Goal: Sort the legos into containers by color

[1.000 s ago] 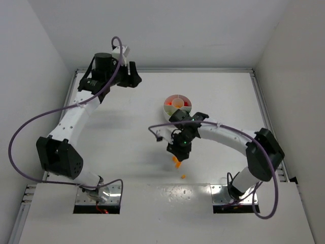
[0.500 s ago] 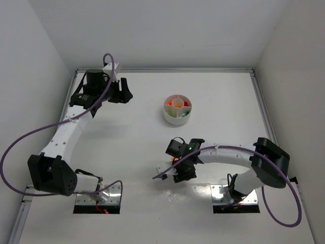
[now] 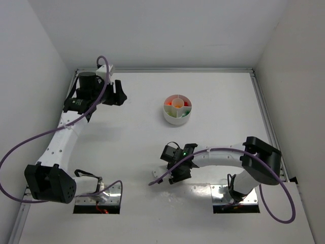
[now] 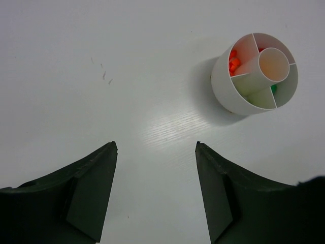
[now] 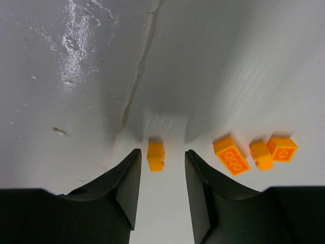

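Observation:
In the right wrist view, one small orange lego point(image 5: 156, 156) lies on the table between the fingertips of my right gripper point(image 5: 162, 152), which is open, with a gap on either side of the brick. Three more orange legos point(image 5: 231, 155) lie just to its right, outside the jaws. From above, the right gripper point(image 3: 177, 175) hides all of these. The round white dish point(image 3: 177, 117) of containers stands further back. My left gripper point(image 4: 155, 147) hangs open and empty over bare table, left of the dish point(image 4: 228, 94), which holds red and orange bricks point(image 4: 233, 62) and a green one point(image 4: 274, 89).
A seam point(image 5: 137, 76) between the table and the glossy front plate runs just beyond the right fingertips. The right arm's purple cable point(image 3: 158, 179) loops beside the gripper. White walls close in the table on the left, back and right.
My right arm has swung from beside the dish down to the near edge, over the orange bricks. The left arm has drawn back to the left, away from the dish.

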`<state>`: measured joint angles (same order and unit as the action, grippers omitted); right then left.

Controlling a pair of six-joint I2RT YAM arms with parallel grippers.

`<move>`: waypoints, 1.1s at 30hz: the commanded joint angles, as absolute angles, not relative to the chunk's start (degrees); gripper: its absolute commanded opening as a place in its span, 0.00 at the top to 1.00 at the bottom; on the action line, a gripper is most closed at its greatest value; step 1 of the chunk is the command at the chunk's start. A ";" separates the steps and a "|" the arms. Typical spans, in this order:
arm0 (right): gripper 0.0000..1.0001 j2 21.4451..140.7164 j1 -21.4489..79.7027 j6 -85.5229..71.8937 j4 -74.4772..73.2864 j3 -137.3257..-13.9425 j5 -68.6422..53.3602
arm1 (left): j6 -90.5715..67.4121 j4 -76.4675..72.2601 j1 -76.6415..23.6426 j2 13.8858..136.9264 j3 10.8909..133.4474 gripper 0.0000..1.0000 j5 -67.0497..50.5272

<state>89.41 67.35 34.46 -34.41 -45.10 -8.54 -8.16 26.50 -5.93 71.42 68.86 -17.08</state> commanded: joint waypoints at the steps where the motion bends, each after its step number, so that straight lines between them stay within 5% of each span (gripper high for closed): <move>1: 0.60 89.82 68.55 33.31 -32.44 -45.26 -8.53 | -7.21 25.66 -4.57 70.22 68.38 0.31 -18.80; 14: 0.66 93.51 68.55 33.31 -31.38 -43.42 -7.29 | -6.68 25.66 -2.99 72.69 68.91 0.31 -20.39; 22: 0.94 93.26 67.33 32.00 -33.30 -44.20 -5.45 | -6.68 25.14 -2.99 73.83 68.91 0.31 -21.44; 33: 1.00 93.86 60.57 21.98 -42.28 -72.66 -7.55 | -7.82 22.59 -5.26 75.23 71.63 0.29 -20.13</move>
